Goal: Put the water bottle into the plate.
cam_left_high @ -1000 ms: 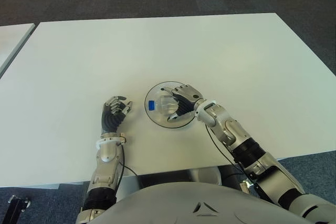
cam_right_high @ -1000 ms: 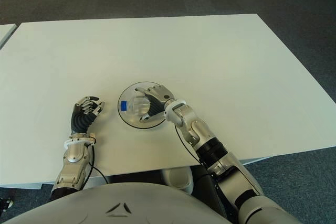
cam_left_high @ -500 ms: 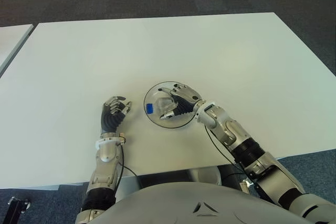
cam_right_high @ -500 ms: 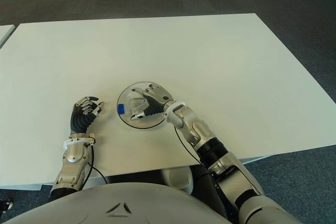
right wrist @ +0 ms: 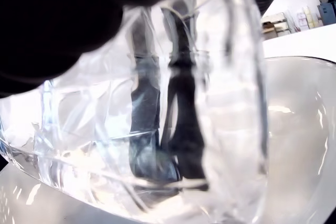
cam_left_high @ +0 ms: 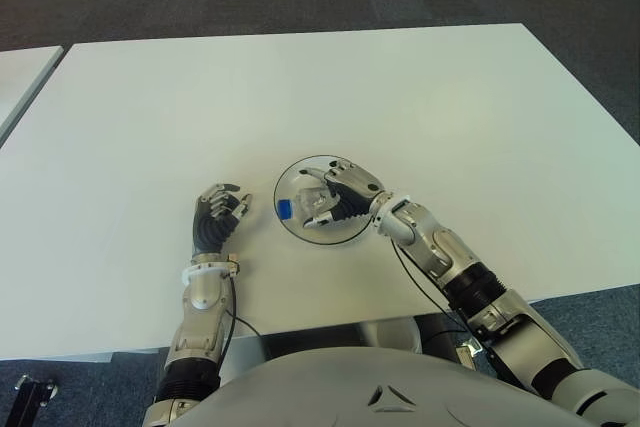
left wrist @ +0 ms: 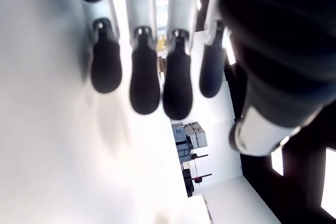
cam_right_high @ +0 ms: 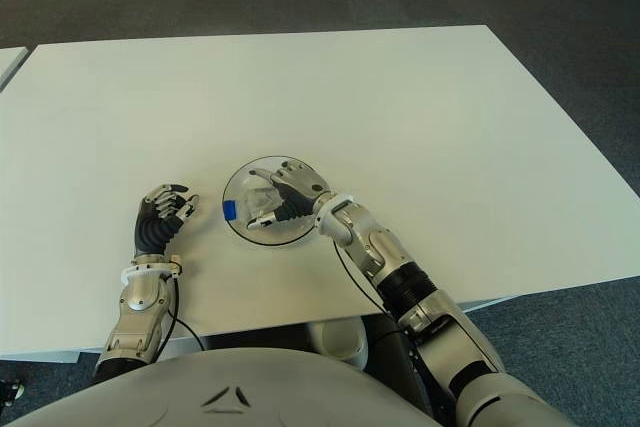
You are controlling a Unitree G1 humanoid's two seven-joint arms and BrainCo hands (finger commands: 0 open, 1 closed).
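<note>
White table (cam_left_high: 420, 97) carries everything; left hand (cam_left_high: 217, 215) shows just left of the plate, fingers loosely curled, holding nothing, idle; clear water bottle (cam_left_high: 308, 202) lies on its side under the right hand, blue cap (cam_left_high: 284, 209) pointing toward the left hand and reaching the plate's left rim; glass plate (cam_left_high: 345, 234) sits beneath the right hand; right hand (cam_left_high: 338, 199) is wrapped around the bottle body, fingers closed on it, seen through the plastic in the right wrist view; bottle looks laid flat so it won't topple; likely placed, release not yet done.
</note>
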